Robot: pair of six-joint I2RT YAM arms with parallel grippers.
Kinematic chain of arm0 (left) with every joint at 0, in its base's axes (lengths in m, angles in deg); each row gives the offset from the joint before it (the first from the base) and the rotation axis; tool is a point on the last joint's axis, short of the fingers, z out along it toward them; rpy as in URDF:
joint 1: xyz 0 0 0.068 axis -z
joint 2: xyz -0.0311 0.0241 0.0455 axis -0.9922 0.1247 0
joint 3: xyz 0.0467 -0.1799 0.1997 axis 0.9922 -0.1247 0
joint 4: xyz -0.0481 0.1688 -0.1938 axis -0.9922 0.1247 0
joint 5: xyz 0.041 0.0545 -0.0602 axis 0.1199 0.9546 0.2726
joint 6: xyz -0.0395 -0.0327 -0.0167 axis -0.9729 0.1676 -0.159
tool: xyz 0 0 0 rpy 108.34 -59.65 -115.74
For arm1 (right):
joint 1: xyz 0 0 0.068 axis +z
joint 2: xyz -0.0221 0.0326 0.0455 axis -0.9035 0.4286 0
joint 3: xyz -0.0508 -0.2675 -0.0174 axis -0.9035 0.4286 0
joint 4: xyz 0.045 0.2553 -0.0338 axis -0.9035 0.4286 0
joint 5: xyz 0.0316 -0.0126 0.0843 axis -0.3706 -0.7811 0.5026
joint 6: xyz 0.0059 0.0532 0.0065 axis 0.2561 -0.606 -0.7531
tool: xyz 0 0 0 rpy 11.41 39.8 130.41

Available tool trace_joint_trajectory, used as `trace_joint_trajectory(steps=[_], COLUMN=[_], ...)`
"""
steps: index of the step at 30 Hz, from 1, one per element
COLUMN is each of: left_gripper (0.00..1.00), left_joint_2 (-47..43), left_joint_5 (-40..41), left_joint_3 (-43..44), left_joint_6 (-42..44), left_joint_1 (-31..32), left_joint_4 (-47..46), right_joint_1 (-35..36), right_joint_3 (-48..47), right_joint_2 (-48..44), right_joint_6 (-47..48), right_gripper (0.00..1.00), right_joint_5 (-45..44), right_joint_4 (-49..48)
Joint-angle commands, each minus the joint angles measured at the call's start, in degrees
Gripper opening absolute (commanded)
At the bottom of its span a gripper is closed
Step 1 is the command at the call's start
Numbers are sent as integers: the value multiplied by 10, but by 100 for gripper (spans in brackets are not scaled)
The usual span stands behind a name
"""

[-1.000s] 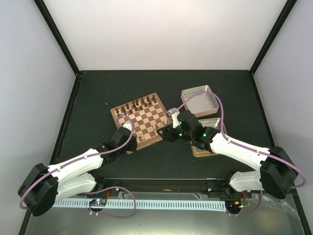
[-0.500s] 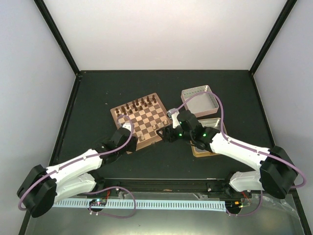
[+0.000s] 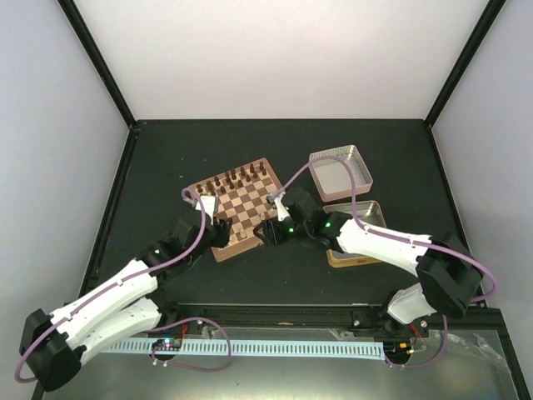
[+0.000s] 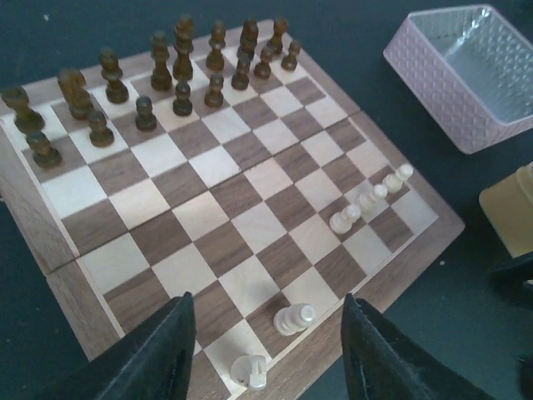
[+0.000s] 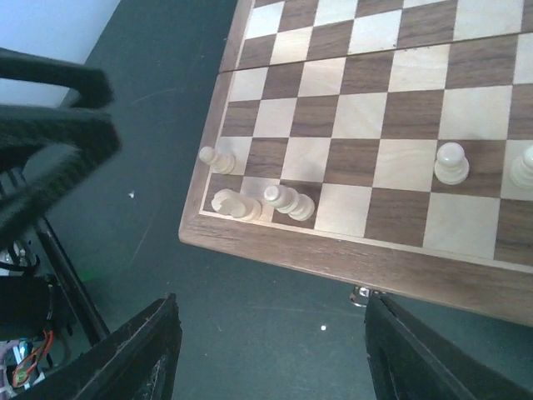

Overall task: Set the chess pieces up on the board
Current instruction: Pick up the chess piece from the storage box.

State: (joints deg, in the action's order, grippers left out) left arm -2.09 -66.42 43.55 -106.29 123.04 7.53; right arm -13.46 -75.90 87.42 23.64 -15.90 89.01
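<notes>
L, R jaws apart, empty, near board (image 4: 241, 196).

Brightness: bright and even in all three views; white back wall (image 3: 275, 58) close to washed out.
Source: diffuse, from overhead.
Shadows: soft and short beside the dark chess pieces (image 4: 183, 62); faint on the black table (image 3: 150, 167).
Glare: mild sheen on the pale squares of the board (image 4: 250, 208); small glints on the pink tin lid (image 4: 466, 75).
Focus: board crisp in both wrist views; left gripper fingers (image 4: 158, 358) and right gripper fingers (image 5: 141, 358) blurred along the bottom edges.
Top view: pieces small but distinct.
</notes>
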Motion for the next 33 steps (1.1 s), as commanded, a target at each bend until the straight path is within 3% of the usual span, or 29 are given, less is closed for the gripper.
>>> trace_joint_trajectory(steps=[1,5,10,16,19,25,33], left_gripper=[52,60,63,65,65,65,65], left_joint_2=[-36,-62,-75,-72,-65,-56,-60], left_joint_5=[28,22,-1,-34,-45,-60,-67], left_joint_3=[48,71,93,96,98,98,96], left_joint_6=[2,13,26,24,24,22,16], left_joint_1=[-1,-3,-5,-7,-7,-7,-9], left_joint_4=[34,53,65,51,46,36,39], right_joint_1=[4,-16,-102,-173,-175,-175,-175], right_joint_3=[-23,-30,4,52,44,29,1], right_joint_2=[-8,-42,-100,-136,-107,-43,31], right_joint_6=[-33,-66,-120,-96,-30,11,36], right_gripper=[62,61,57,57,59,58,47], right_joint_5=[-72,-212,-289,-302,-277,-282,-316], right_joint_4=[39,130,238,307,327,352,340])
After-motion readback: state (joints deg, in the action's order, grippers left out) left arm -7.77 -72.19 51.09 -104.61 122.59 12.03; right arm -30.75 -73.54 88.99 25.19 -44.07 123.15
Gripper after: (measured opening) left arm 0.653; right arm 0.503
